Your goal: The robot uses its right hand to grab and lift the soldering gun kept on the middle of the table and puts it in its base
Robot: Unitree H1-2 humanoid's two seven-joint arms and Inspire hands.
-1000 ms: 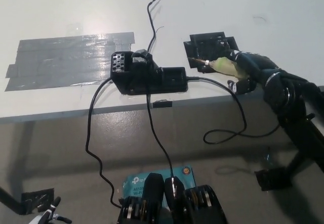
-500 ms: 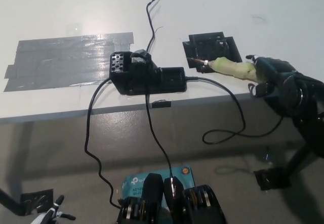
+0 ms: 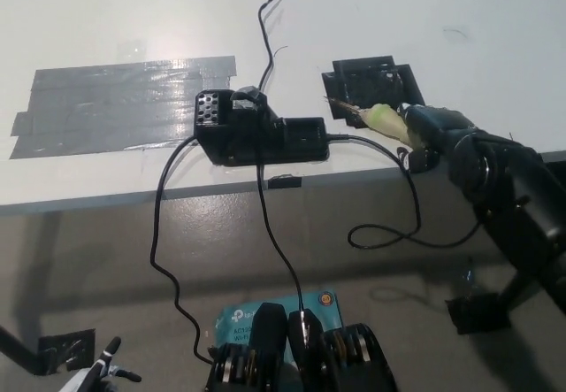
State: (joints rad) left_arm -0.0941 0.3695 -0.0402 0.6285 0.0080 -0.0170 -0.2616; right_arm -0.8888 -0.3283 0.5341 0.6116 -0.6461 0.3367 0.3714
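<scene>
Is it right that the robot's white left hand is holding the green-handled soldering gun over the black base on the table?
Not quite: the black right hand holds the soldering gun, as the head view shows. The white left hand sits at the lower left corner. The rest stands: its tip is over the black base.

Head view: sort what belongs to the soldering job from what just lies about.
Job:
black right hand, shut on the pale green-handled soldering gun
black square base
black soldering station box

Lying about:
grey tape patch
white left hand, lower left
</scene>
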